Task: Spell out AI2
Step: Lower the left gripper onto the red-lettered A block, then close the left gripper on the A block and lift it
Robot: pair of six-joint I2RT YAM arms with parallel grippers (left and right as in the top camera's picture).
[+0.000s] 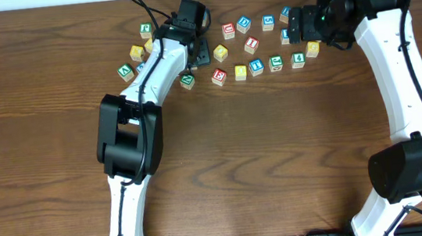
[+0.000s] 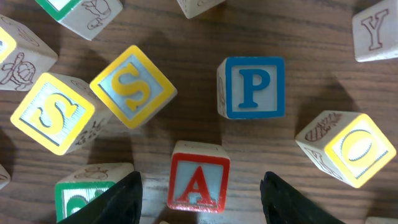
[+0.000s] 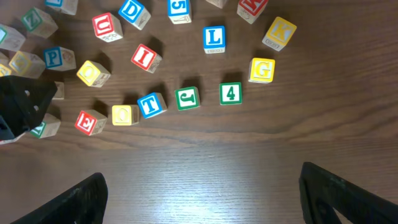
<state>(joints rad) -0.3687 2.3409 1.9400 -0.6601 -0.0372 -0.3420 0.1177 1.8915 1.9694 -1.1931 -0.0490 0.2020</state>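
Observation:
The red "A" cube [image 2: 198, 185] lies on the table between the two fingers of my left gripper [image 2: 200, 200]. That gripper is open, with bare wood showing on both sides of the cube, so neither finger touches it. In the overhead view the left gripper [image 1: 199, 47] covers this cube. The red "I" cube [image 3: 145, 57] [image 1: 251, 44] sits in the scattered group, apart from both grippers. My right gripper [image 3: 202, 193] is open over bare wood with nothing between its fingers, and overhead it hangs at the group's right end [image 1: 302, 27]. I cannot make out the "2" cube.
Close around the "A" cube are two yellow "S" cubes [image 2: 132, 86] [image 2: 51, 112], a blue "P" cube [image 2: 254, 87], a yellow "O" cube [image 2: 348, 148] and a green cube [image 2: 87, 198] against the left finger. Several more letter cubes lie in a band across the far table [image 1: 267, 57].

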